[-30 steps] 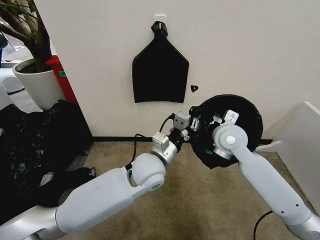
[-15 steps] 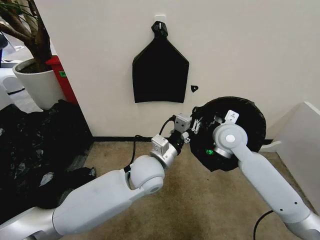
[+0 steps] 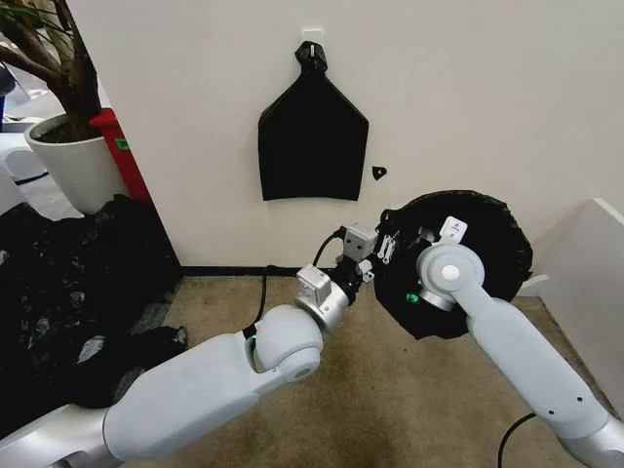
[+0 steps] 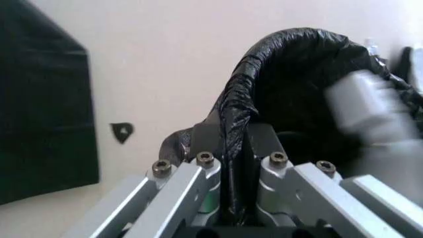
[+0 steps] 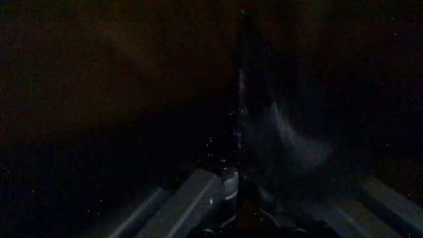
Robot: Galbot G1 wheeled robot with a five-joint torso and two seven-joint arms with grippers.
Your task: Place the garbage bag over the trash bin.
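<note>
Near wall, garbage bag [image 3: 487,249] held stretched round, above carpet. Rim fold pinched by left gripper [image 4: 233,148] at bag's left edge. Right gripper [image 5: 235,183] inside bag; grip state cannot be told.

We see the left gripper [image 4: 233,148] pinched shut on a fold of the black garbage bag [image 4: 297,89], whose rim arches up beyond it. A blurred grey part [image 4: 370,111] sits beside the bag, a flat black bundle [image 4: 39,109] and a small dark mark [image 4: 122,131] on the wall [image 4: 172,54].

The garbage bag [image 3: 492,234] sits right of the wall-hung bundle [image 3: 312,136], near the wall.
</note>
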